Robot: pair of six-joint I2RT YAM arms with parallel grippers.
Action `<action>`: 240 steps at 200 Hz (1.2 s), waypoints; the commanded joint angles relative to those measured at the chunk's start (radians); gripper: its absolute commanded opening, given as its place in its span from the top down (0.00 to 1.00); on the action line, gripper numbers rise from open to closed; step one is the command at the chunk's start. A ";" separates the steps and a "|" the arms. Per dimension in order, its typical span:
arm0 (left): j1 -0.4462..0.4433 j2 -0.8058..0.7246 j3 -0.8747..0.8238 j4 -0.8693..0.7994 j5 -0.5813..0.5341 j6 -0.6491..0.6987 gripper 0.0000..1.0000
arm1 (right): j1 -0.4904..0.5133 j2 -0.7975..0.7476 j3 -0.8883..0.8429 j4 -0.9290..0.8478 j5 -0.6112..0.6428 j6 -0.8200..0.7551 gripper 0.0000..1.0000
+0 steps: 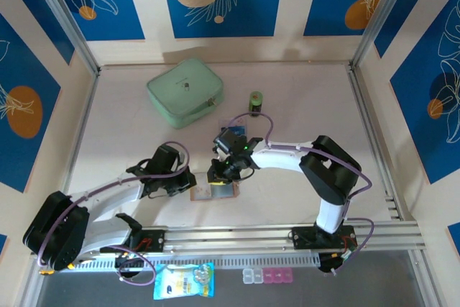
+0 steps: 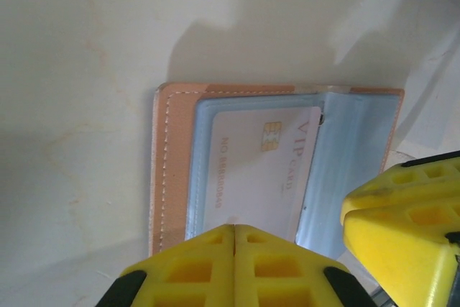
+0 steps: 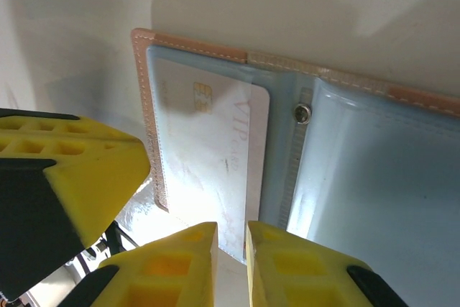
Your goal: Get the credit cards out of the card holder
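The card holder [image 1: 215, 193] lies open on the table, tan leather [image 2: 171, 170] outside and pale blue-grey pockets [image 3: 359, 177] inside. A white credit card [image 2: 259, 177] marked VIP sits in its left pocket, and its side toward the fold sticks out of the pocket. My left gripper [image 2: 235, 229] is shut, tips together at the holder's near edge, hiding that edge. It stands left of the holder [image 1: 189, 181]. My right gripper [image 3: 231, 231] hovers over the card's lower corner with a narrow gap between its fingers, above the holder [image 1: 218, 175].
A mint-green zip case [image 1: 185, 91] lies at the back left, with a small green cylinder [image 1: 256, 101] to its right. Past the front rail lie a snack packet [image 1: 184, 280] and a pill box [image 1: 269, 275]. Both arms crowd the holder.
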 commanded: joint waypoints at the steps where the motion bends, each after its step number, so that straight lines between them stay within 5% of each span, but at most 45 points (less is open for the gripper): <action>1: 0.013 -0.006 -0.012 -0.038 -0.017 0.028 0.94 | 0.009 0.020 0.026 -0.030 -0.021 -0.014 0.81; 240: 0.014 0.080 0.011 -0.051 -0.002 0.062 0.97 | -0.006 0.087 0.004 0.092 -0.114 0.022 0.82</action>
